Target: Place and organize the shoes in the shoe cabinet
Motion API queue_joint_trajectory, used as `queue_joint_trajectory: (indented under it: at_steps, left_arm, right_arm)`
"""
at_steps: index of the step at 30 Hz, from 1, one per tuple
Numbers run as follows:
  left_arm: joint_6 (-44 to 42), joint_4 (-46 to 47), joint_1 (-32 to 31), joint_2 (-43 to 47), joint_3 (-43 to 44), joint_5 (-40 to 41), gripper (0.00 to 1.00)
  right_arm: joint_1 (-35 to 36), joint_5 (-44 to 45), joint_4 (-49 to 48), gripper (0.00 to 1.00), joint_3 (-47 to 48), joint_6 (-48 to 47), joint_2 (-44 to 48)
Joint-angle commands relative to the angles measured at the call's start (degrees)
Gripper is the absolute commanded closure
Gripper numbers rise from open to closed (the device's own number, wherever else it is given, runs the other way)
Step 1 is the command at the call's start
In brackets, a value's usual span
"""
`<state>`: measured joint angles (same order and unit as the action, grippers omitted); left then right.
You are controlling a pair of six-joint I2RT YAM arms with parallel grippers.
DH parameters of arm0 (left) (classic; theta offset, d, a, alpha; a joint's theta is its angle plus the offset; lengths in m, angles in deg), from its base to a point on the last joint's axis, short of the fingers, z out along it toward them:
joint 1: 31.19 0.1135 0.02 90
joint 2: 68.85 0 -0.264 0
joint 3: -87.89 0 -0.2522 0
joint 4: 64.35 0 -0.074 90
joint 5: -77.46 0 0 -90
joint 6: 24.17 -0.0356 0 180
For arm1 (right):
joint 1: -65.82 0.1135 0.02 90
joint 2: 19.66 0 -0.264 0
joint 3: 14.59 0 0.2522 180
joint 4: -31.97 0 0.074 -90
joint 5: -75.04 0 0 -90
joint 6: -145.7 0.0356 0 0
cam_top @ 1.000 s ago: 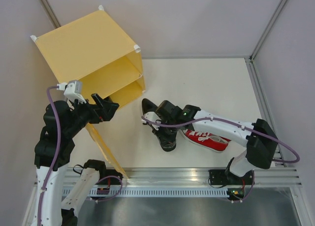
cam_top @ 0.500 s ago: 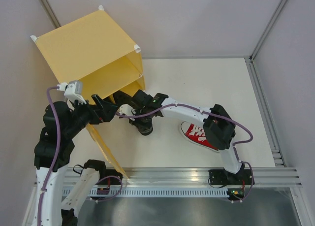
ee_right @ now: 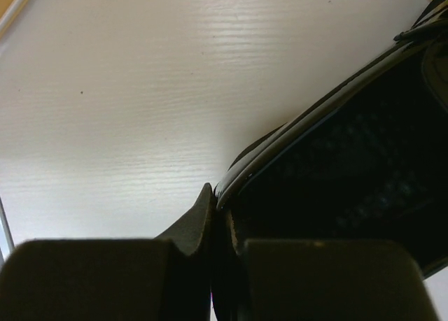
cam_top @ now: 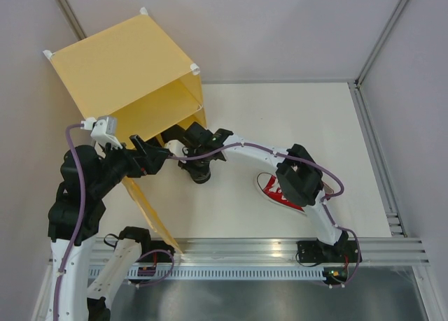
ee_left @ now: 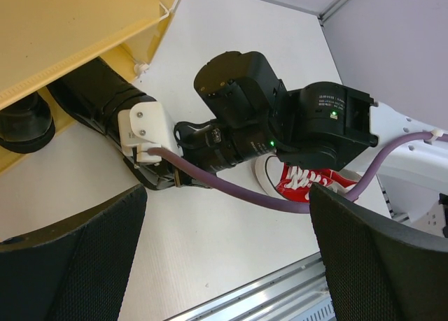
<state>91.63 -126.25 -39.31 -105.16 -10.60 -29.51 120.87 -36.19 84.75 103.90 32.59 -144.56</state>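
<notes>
While the left gripper [ee_left: 227,195] gapes wide and empty in the foreground, the right gripper [ee_right: 222,223] pinches the black loafer [cam_top: 201,173] by its collar rim, probably stiff, light but slick, left of centre at the lower opening of the shoe cabinet [cam_top: 119,62].

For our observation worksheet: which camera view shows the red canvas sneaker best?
Left wrist: the red canvas sneaker shows laces and white toe closest. Top external has it mostly under the right arm; right wrist misses it.
</notes>
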Motion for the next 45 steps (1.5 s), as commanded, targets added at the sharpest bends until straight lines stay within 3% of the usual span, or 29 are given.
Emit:
queue_joint_trajectory:
  at_steps: [1, 5, 7, 10, 11, 14, 18, 26, 32, 38, 45]
  left_arm:
    - [0.39, -2.22, 0.21, 0.63, 0.28, 0.71, 0.00]
    - [0.39, -2.48, 0.21, 0.63, 0.28, 0.89, 0.00]
    - [0.48, -2.49, 0.21, 0.63, 0.28, 0.89, 0.00]
    - [0.48, -2.75, 0.21, 0.72, 0.28, 0.80, 0.00]
    - [0.48, -2.75, 0.21, 0.63, 0.28, 0.89, 0.00]
    - [0.48, -2.84, 0.21, 0.72, 0.46, 1.15, 0.00]
    - [0.56, -2.84, 0.21, 0.46, 0.63, 1.24, 0.00]
    - [0.30, -2.84, 0.21, 0.28, 1.25, 1.94, 0.00]
    - [-0.40, -3.36, 0.21, -0.51, 2.13, 2.29, 0.00]
    - [-1.02, -3.80, 0.21, -0.86, 1.69, 2.91, 0.00]
    - [-1.10, -3.89, 0.21, -0.77, 1.42, 3.00, 0.00]
  right_arm:
    - [-0.73, 1.28, -8.44, 0.91, 3.82, -0.27, -0.25]
    - [-0.91, 2.69, -9.58, 0.68, 3.99, -0.53, -1.13]
    - [-0.82, 3.39, -10.20, 0.62, 3.91, -0.44, -1.05]
    - [-0.82, 3.74, -10.28, 0.46, 3.64, 0.52, -0.08]
    - [-0.82, 3.57, -10.37, 0.35, 3.21, 0.96, 0.53]
    - [-0.64, 4.35, -13.26, 0.17, -0.83, 3.51, 4.65]
    - [0.23, 8.30, -21.94, 0.02, -11.18, 8.07, 13.86]
    - [3.66, 30.07, -40.84, 0.02, -33.42, 22.66, 26.81]
    - [6.82, 38.09, -57.46, 0.02, -50.29, 35.41, 28.67]
    - [8.94, 42.59, -73.19, 0.02, -54.80, 39.19, 22.88]
    - [8.94, 44.52, -80.60, 0.02, -53.05, 39.29, 15.22]
